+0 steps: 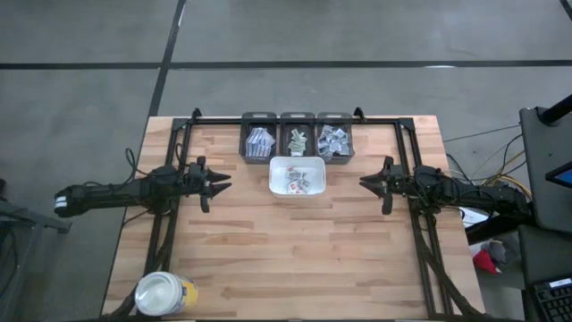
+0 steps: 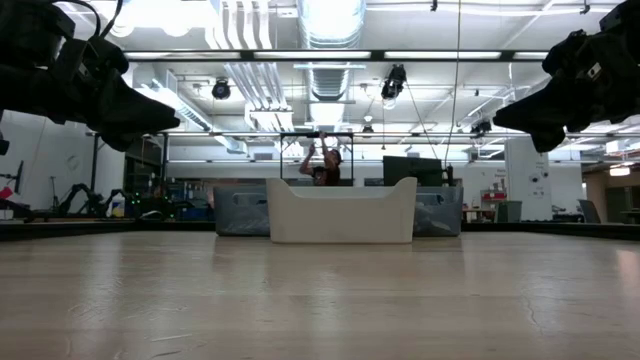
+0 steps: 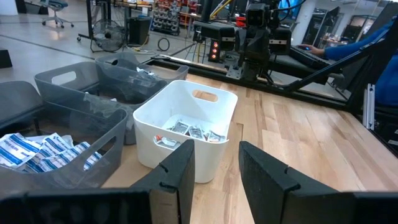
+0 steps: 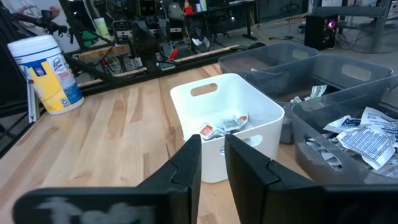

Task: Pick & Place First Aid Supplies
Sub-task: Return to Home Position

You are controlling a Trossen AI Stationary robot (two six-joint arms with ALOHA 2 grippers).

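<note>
First aid supplies [image 1: 298, 182], small white packets, lie in a white tray [image 1: 277, 165] at the table's far middle. More packets fill three grey bins [image 1: 297, 140] just behind it. My left gripper [image 1: 225, 183] hovers left of the tray, pointing level at it; its fingers [image 3: 216, 149] stand open and hold nothing. My right gripper [image 1: 365, 182] hovers right of the tray and faces it. Only a narrow gap shows between its fingers [image 4: 213, 140], with nothing in it. Both wrist views show the packets [image 3: 189, 130] [image 4: 227, 124] on the tray's floor.
A round yellow jar with a white lid [image 1: 165, 293] stands at the near left corner. A black frame [image 1: 295, 118] runs along the far edge and down both sides. Bare wood lies between the grippers and the near edge. A person [image 2: 325, 165] is far behind the table.
</note>
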